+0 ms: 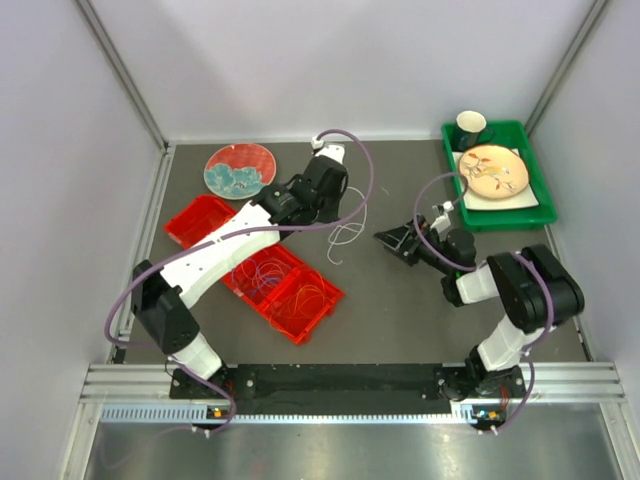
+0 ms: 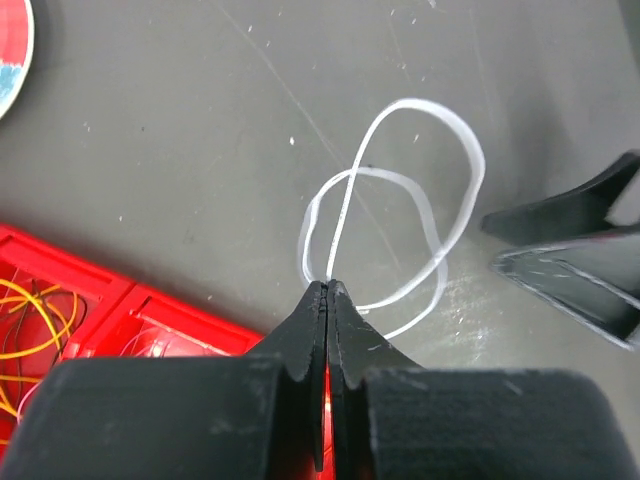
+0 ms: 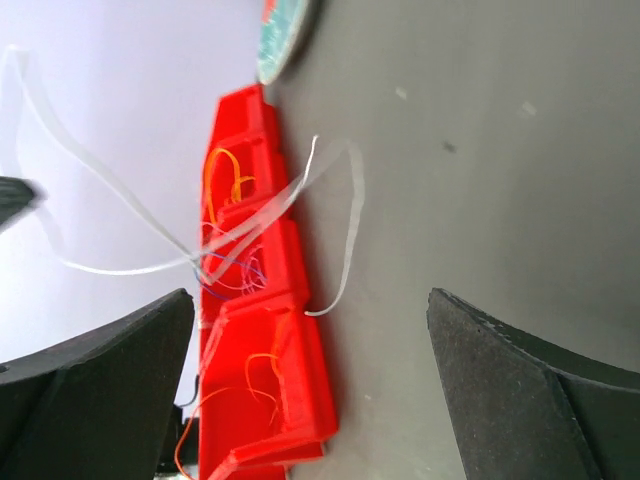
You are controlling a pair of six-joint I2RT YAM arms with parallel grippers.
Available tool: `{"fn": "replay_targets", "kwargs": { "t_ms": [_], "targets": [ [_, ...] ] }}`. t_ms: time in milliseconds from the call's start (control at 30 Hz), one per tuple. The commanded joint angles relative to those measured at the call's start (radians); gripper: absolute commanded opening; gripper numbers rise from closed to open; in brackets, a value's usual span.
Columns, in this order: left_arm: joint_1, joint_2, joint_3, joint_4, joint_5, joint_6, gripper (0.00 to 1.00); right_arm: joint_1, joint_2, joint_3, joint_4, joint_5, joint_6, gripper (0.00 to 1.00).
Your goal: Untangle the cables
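A white cable, yellow and orange cables in a red tray — and a red-and-teal patterned plate.

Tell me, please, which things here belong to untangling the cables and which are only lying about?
Job:
- white cable, pinched in the shut left claw
- coloured cables in the red tray
- open right claw

Lying about:
- patterned plate
- green bin with a cup and a second plate

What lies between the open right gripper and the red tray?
The white cable, pinched between the left fingers; otherwise bare table. Clearest in the left wrist view.
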State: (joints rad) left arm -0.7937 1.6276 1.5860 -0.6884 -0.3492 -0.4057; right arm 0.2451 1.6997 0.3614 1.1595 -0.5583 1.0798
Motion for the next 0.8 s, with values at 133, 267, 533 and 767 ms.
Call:
{"fn": "replay_targets", "kwargs": {
  "t_ms": [133,267,533,767],
  "targets": [
    [0.001,-0.100,-0.127,0.061,0.015,-0.033,0.00,0.034,-0.215,-0.050,-0.073,0.054,-0.116,0.99],
    [0.001,-0.114,-0.178,0.092,0.081,-0.022,0.00,0.062,-0.287,-0.050,-0.121,0.043,-0.171,0.99],
    [0.001,-0.072,-0.162,0.079,0.188,0.008,0.00,0.180,-0.387,0.053,-0.415,0.126,-0.377,0.99],
    [-0.001,-0.049,-0.147,0.089,0.283,-0.004,0.00,0.215,-0.312,0.103,-0.435,0.150,-0.408,0.93]
  ]
}}
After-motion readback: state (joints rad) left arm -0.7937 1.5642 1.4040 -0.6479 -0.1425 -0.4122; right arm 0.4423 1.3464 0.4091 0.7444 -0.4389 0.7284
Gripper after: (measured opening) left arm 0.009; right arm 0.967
